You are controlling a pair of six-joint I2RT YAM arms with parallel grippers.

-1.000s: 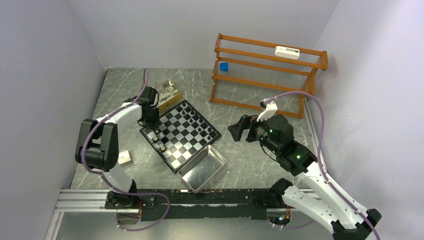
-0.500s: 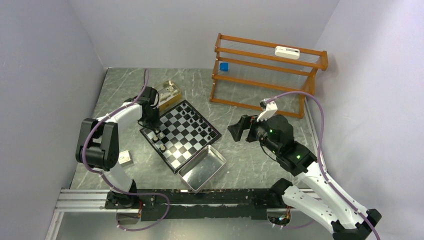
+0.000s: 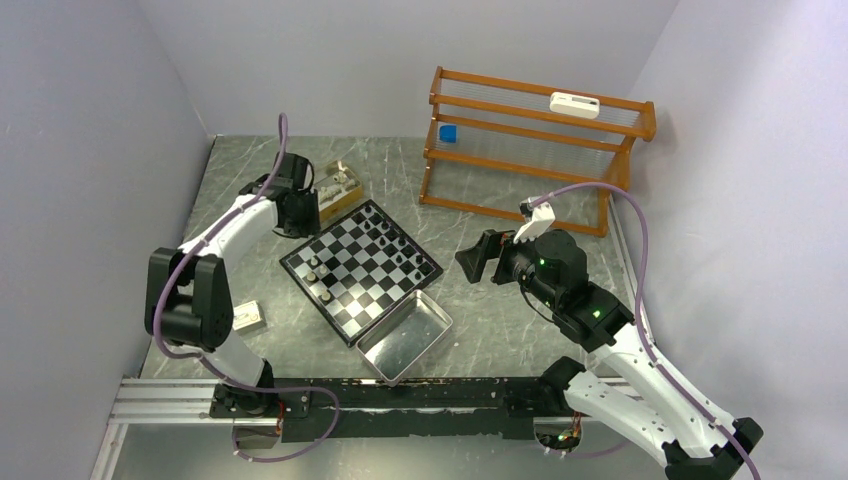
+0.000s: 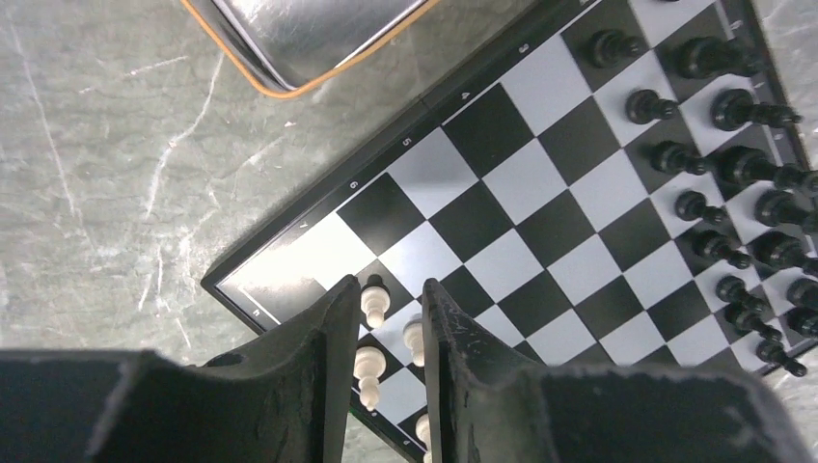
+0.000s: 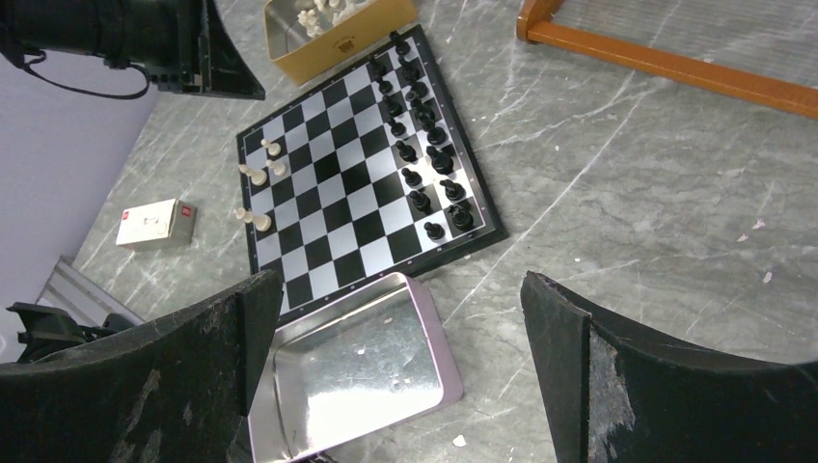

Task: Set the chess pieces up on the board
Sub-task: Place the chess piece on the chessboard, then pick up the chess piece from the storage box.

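While your left gripper (image 4: 391, 299) stands narrowly parted, empty, your right gripper (image 5: 400, 289) gapes wide. One square checkered board (image 3: 365, 275), one shiny rectangular metal tray (image 3: 400, 340).

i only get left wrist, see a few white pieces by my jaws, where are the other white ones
observer: More white pieces lie loose in the gold box, just beyond the board's far-left edge.
operator: where's the right arm
observer: The right gripper hovers over the table to the right of the board, its jaws wide open and empty.
operator: anything else on my side
observer: A small white box lies on the table near the left arm's base.
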